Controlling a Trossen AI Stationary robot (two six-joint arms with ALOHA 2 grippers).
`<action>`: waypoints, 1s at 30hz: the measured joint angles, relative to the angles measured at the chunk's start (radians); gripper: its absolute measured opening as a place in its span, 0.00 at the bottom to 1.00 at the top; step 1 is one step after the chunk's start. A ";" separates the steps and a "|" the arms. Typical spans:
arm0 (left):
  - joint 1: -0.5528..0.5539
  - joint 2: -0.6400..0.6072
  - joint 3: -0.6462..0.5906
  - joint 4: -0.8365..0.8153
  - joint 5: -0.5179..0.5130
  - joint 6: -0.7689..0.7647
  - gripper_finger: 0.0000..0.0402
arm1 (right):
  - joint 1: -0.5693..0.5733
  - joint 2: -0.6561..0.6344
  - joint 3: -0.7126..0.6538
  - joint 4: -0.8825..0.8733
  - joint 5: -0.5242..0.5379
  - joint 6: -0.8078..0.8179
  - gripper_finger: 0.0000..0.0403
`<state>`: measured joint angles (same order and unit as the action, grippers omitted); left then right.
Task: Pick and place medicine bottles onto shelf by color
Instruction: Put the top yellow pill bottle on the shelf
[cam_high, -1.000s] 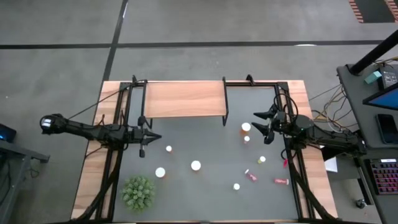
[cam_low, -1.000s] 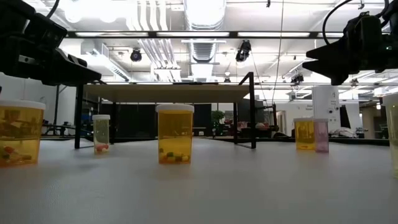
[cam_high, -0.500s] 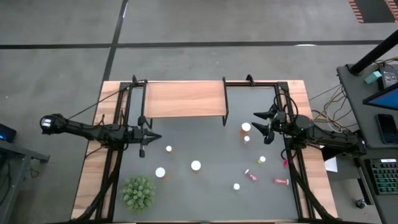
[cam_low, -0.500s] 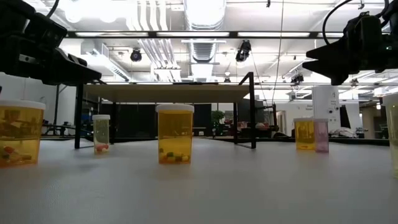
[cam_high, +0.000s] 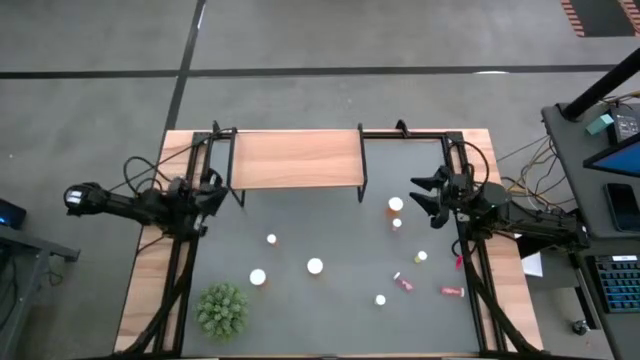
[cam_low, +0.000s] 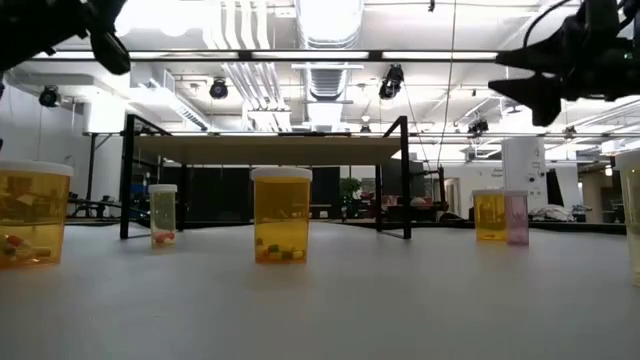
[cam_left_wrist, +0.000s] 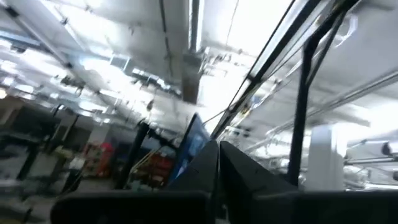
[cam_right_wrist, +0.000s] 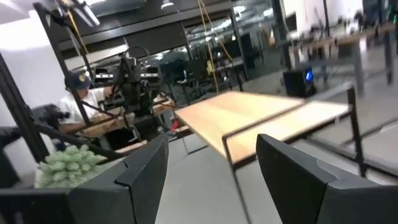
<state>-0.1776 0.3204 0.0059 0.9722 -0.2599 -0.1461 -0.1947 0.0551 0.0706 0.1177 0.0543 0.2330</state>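
Two dark fingers (cam_right_wrist: 143, 180) of the right gripper (cam_right_wrist: 214, 177) stand wide apart — nothing is between them. Beyond them is the wooden shelf (cam_right_wrist: 261, 115) on thin black legs. A green spiky plant (cam_right_wrist: 68, 165) shows at one side — behind it sits a person (cam_right_wrist: 78, 99) in a cap.

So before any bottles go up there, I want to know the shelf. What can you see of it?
The shelf is a flat, light-brown wooden board on thin black metal legs, standing level at the table's far edge. Its top is bare, with no bottle on it. Neither gripper touches it.
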 joint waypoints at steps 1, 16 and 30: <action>0.000 0.000 0.000 0.011 0.004 -0.014 0.00 | 0.000 0.000 0.007 0.000 0.000 -0.012 0.58; 0.001 0.095 0.076 0.014 -0.131 0.077 0.00 | 0.000 0.006 0.191 -0.036 0.000 -0.128 0.58; 0.000 0.396 0.452 -0.273 -0.169 -0.003 0.00 | 0.000 0.052 0.201 -0.069 0.000 -0.329 0.58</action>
<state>-0.1776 0.7160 0.4583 0.6988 -0.4294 -0.1494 -0.1947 0.1073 0.2717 0.0488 0.0547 -0.0959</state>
